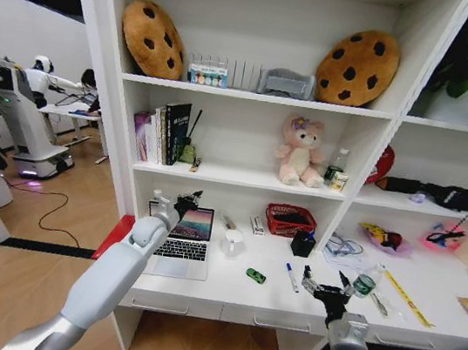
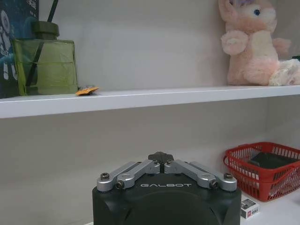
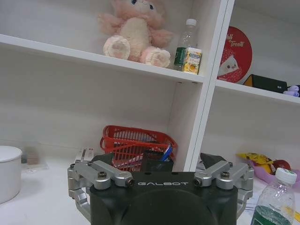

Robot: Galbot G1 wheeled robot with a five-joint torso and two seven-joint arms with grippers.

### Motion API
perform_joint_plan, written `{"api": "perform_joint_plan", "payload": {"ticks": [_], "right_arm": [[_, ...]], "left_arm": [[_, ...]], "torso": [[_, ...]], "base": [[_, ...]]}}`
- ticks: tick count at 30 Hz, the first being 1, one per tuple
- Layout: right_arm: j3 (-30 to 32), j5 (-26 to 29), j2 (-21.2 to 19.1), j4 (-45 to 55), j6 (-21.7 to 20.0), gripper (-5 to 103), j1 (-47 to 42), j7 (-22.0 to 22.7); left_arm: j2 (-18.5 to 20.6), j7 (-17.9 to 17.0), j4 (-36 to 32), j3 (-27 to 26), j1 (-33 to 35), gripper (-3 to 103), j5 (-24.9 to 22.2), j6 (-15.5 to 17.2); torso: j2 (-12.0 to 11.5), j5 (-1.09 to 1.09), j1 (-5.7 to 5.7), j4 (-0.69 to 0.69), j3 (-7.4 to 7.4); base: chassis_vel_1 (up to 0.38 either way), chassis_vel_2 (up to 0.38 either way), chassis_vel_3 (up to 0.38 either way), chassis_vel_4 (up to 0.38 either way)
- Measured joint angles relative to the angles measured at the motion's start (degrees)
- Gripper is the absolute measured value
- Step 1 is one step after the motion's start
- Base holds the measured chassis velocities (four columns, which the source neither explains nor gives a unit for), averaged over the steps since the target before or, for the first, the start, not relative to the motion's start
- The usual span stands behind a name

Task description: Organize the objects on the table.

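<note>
Both grippers read GALBOT: left gripper [image 2: 161, 156] closed, right gripper [image 3: 158, 161] spread.

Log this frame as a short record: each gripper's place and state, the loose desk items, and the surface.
left gripper: raised above the laptop, fingers shut, empty
right gripper: low over the desk's front edge near the pen, open, empty
toy car: on the desk, right of the laptop
table: white, drawers below

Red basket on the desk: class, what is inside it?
The red basket holds a dark, flat item; its mesh wall and the black pen cup hide anything beneath.
</note>
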Motion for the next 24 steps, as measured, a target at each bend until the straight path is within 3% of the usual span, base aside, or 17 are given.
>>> {"api": "perform_joint_plan", "payload": {"ticks": [3, 5, 6, 8, 10, 12, 17, 24], "right_arm": [[0.16, -0.14, -0.1, -0.87, 0.69, 100, 0.2, -0.15], [0.3, -0.37, -0.11, -1.9, 1.33, 100, 0.23, -0.2], [0.3, -0.37, -0.11, -1.9, 1.33, 100, 0.23, -0.2], [0.36, -0.38, 0.04, -2.34, 1.51, 100, 0.24, -0.2], [0.37, -0.38, 0.13, -2.51, 1.57, 100, 0.28, -0.19], [0.19, -0.48, 0.68, -3.08, 1.74, 100, 0.61, -0.17], [-0.21, -0.76, 0.85, -3.56, 1.85, 100, 0.81, -0.14], [-0.26, -0.83, 0.6, -3.75, 1.9, 100, 0.82, -0.12]], "left_arm": [[-0.53, -0.11, 1.16, 0.71, -1.58, 0, -0.61, 1.82], [-1.29, -0.61, 2.54, 1.28, -4.23, 0, -1.41, 7.4], [-1.29, -0.61, 2.54, 1.28, -4.23, 0, -1.41, 7.4], [-1.67, -0.94, 3.63, 1.53, -6.33, 0, -1.53, 11.42], [-1.74, -1.24, 3.96, 1.61, -7.04, 0, -1.64, 12.75], [-1.47, -2.1, 5.49, 1.71, -9.18, 0, -1.82, 16.17], [-1.0, -0.85, 7.86, 1.39, -11.07, 0, -1.13, 18.25], [-1.01, -0.02, 8.83, 1.21, -11.35, 0, -0.51, 18.41]], "torso": [[0.0, 0.0, 0.0, -0.01, 0.0], [0.0, 0.01, 0.0, -0.02, 0.0], [0.0, 0.01, 0.0, -0.02, 0.0], [0.0, 0.0, 0.0, -0.02, 0.0], [0.0, 0.0, -0.01, -0.03, 0.0], [0.01, 0.0, -0.01, -0.02, -0.01], [0.01, 0.0, -0.01, 0.0, -0.01], [0.01, 0.0, -0.01, -0.01, 0.0]], "base": [[0.0, 0.0, 0.0, 0.0], [0.0, 0.0, 0.0, 0.0], [0.0, 0.0, 0.0, 0.0], [0.0, 0.0, 0.0, 0.0], [0.0, 0.0, 0.0, 0.0], [0.0, 0.0, 0.0, 0.0], [0.0, 0.0, 0.0, 0.0], [0.0, 0.0, 0.0, 0.0]]}}
